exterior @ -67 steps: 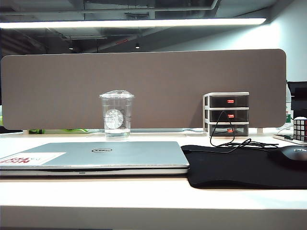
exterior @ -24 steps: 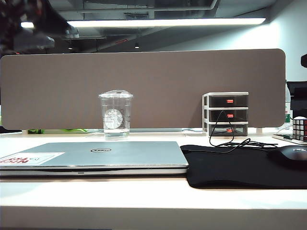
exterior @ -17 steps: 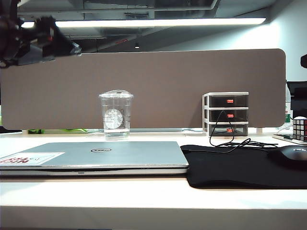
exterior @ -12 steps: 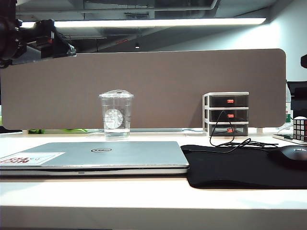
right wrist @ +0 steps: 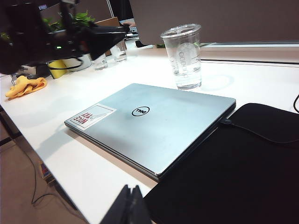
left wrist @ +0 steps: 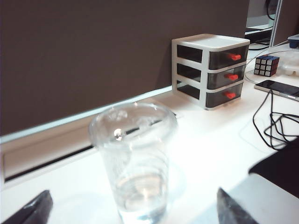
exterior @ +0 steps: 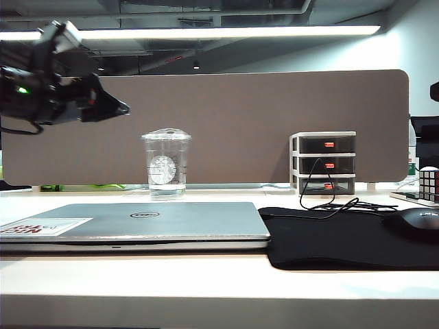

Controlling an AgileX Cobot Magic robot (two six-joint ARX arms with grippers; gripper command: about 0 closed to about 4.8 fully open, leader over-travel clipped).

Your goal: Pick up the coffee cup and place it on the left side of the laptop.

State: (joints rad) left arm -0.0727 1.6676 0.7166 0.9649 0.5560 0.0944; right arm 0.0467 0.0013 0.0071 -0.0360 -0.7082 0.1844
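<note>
In the exterior view, the left claw is seen high at the left, above the counter and up and to the left of the coffee cup, well apart from it. Nothing is held by it. The coffee cup is stood upright at the far side of the counter, just behind the closed laptop, in front of the brown partition. A black mouse pad is laid to the right of the laptop, with a mouse on its right part. A grey drawer organizer is placed at the far right, and a black cable is draped in front of it. A puzzle cube is seen at the right edge.

In the left wrist view, the left claw is shown spread wide, with one fingertip on each side of the coffee cup; the cup is not touched. A little clear liquid is seen at the cup's bottom. The drawer organizer is stood beyond it.

In the right wrist view, the right claw is seen with its fingertips pressed together and nothing between them, near the front edge of the counter. The laptop, the coffee cup behind it and the mouse pad are visible.
</note>
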